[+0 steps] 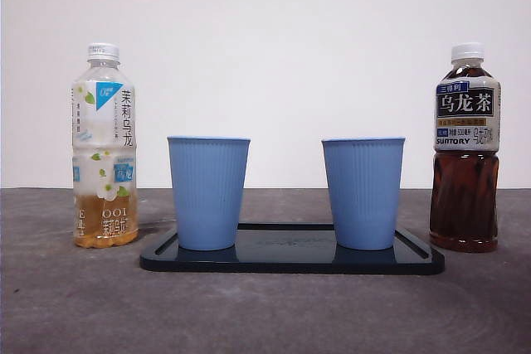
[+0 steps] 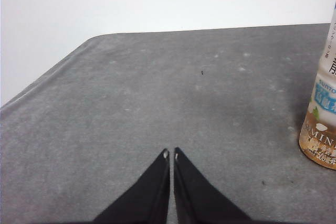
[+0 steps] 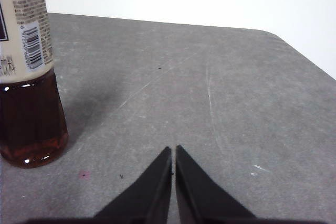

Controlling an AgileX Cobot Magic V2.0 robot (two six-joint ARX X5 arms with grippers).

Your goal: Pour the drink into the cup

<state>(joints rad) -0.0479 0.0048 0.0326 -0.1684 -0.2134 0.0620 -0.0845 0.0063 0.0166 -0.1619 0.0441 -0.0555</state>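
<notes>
Two ribbed blue plastic cups (image 1: 208, 192) (image 1: 363, 192) mid-frame on a dark tray (image 1: 290, 259); left gripper (image 2: 170, 155) and right gripper (image 3: 174, 150) fingers pinched closed, empty, over grey worktop (image 1: 265, 312).

Bright, even light; faint, soft shadows

a grey table (image 1: 265, 312), faintly scuffed and scratched, carries everything. at its centre lies a flat dark tray (image 1: 419, 256) with a raised rim. directly on the tabletop at 9 o'clock of the tray stands a pale tea bottle (image 1: 104, 147) with a white cap, upright and just beside the tray's end. at 3 o'clock of the tray stands a dark tea bottle (image 1: 465, 151), also white-capped and upright, close to the tray's other end.
</notes>
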